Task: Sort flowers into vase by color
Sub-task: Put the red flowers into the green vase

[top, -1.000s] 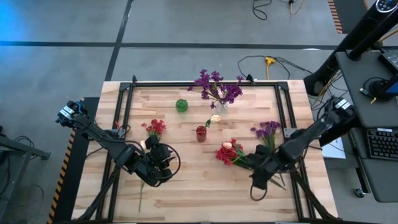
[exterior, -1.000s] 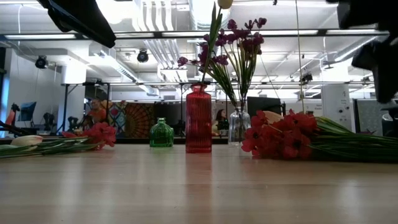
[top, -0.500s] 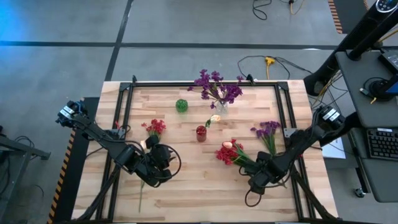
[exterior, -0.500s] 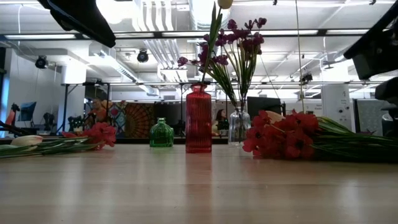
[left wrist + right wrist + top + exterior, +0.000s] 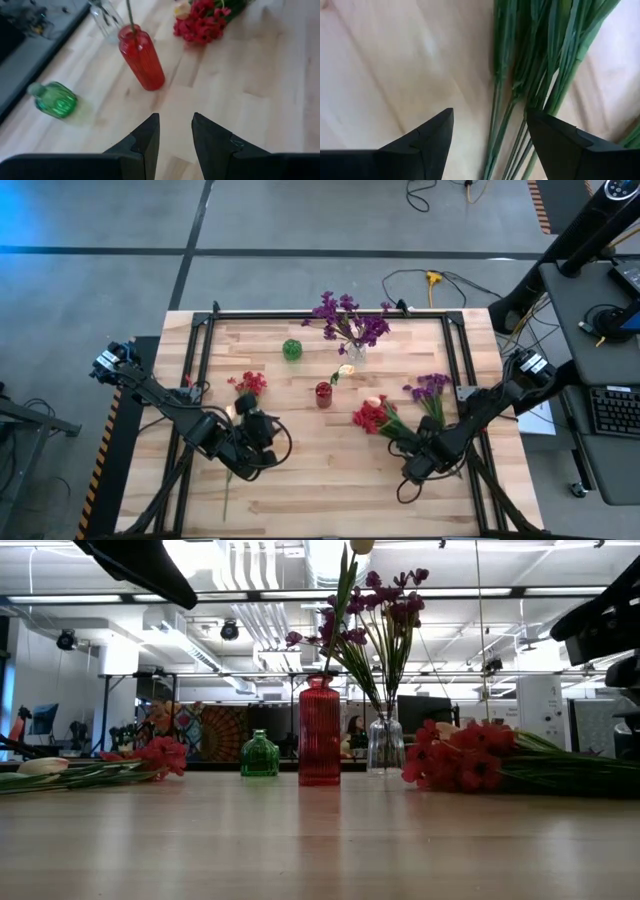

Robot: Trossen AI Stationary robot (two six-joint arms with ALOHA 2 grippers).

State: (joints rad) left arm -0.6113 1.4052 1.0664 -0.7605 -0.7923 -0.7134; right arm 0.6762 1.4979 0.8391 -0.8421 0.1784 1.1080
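A bundle of red flowers [image 5: 372, 416] lies right of centre in the overhead frame, its thin green stems [image 5: 520, 100] trailing down and to the right toward the right gripper [image 5: 414, 468], which sits low at the stem ends. In the right wrist view the stems fan out between and ahead of the two dark fingers, which stand apart with nothing clamped; the stems' long axis runs roughly square to the gripper's line of sight, so a grasp would likely need the jaws closing across them. The right arm is plainly the nearer one to this bundle.

Purple sprigs [image 5: 431, 390] lie flat just to the right of the red bundle. Farther up the frame a clear glass vase [image 5: 355, 352] already holds purple blossoms, a ribbed red glass vase [image 5: 323, 394] at centre holds a single cream-tipped stem, and a squat green glass vase [image 5: 291, 349] stands at upper left of centre.

At lower left, the left gripper [image 5: 252, 442] hovers over the pale wooden table [image 5: 300, 490], fingers slightly parted and empty, with another red sprig [image 5: 248, 385] lying just above it in the frame.
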